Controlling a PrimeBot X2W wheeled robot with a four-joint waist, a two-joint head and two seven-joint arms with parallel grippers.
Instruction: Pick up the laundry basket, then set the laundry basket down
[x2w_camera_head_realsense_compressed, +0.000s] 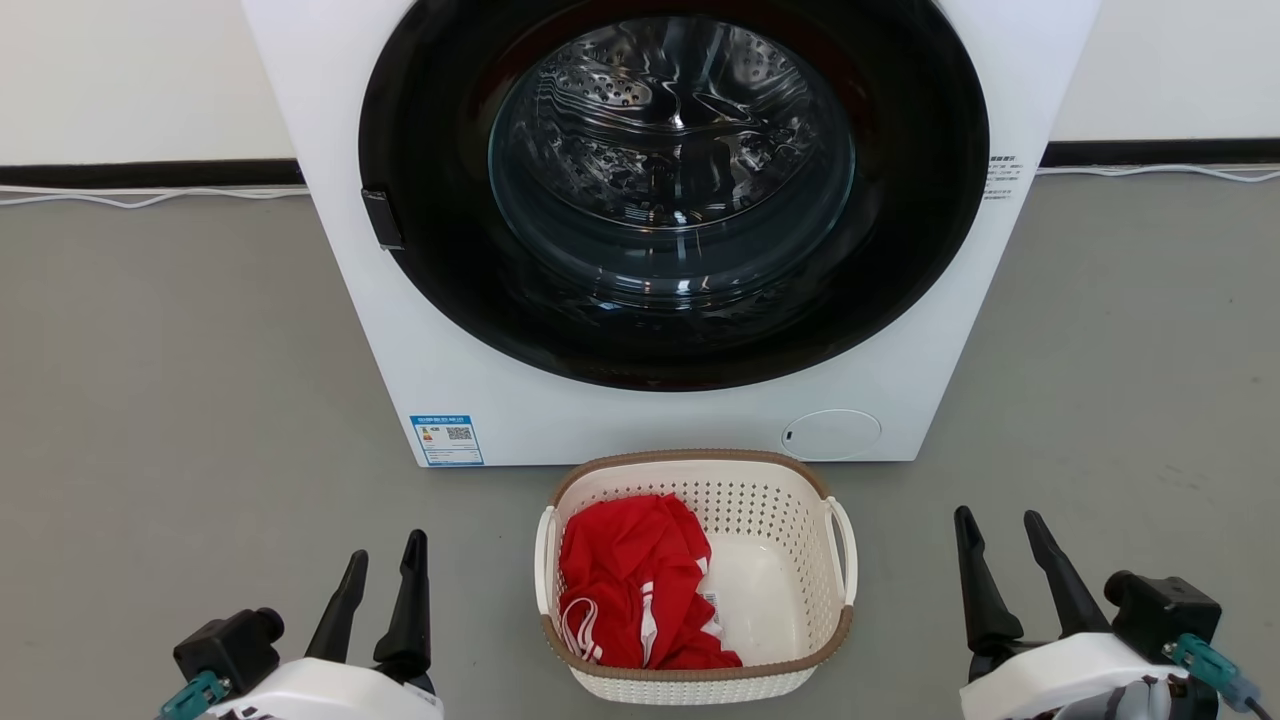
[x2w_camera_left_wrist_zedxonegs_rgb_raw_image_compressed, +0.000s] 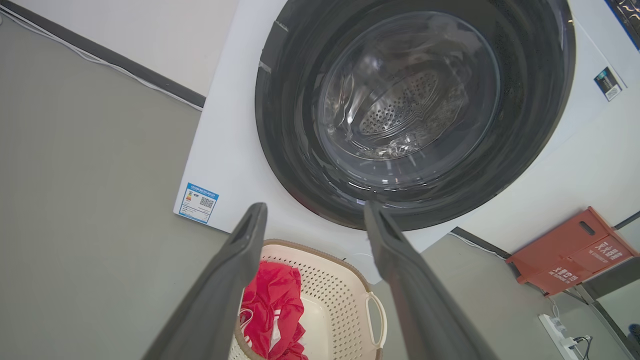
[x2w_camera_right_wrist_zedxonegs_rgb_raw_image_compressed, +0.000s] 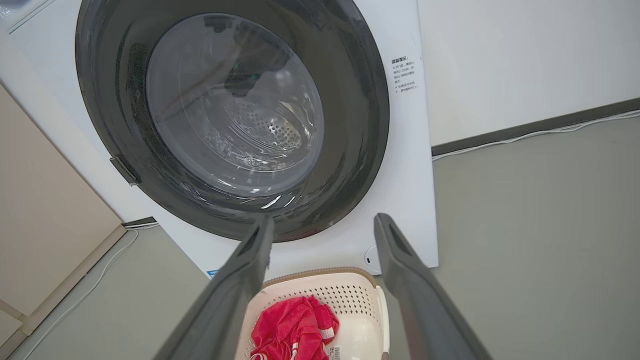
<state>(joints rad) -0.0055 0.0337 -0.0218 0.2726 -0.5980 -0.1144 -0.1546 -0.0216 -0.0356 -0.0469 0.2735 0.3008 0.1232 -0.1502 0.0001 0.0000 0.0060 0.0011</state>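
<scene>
The laundry basket (x2w_camera_head_realsense_compressed: 770, 520) stands on the grey floor just in front of the washing machine, cream-white and perforated with a brown rim band and a white loop handle on each side. A red garment (x2w_camera_head_realsense_compressed: 635, 580) lies in its left half. My left gripper (x2w_camera_head_realsense_compressed: 388, 565) is open, low and to the left of the basket, apart from it. Off to the basket's right, my right gripper (x2w_camera_head_realsense_compressed: 1000, 535) is open too and touches nothing. The basket (x2w_camera_left_wrist_zedxonegs_rgb_raw_image_compressed: 330, 295) shows between the fingers in the left wrist view, and the basket (x2w_camera_right_wrist_zedxonegs_rgb_raw_image_compressed: 345, 295) likewise in the right wrist view.
The white washing machine (x2w_camera_head_realsense_compressed: 350, 200) with its dark round door stands close behind the basket. White cables (x2w_camera_head_realsense_compressed: 150, 197) run along the wall base. A red-orange crate (x2w_camera_left_wrist_zedxonegs_rgb_raw_image_compressed: 570, 252) and a power strip (x2w_camera_left_wrist_zedxonegs_rgb_raw_image_compressed: 560, 332) lie right of the machine. A beige cabinet (x2w_camera_right_wrist_zedxonegs_rgb_raw_image_compressed: 45, 225) stands on its other side.
</scene>
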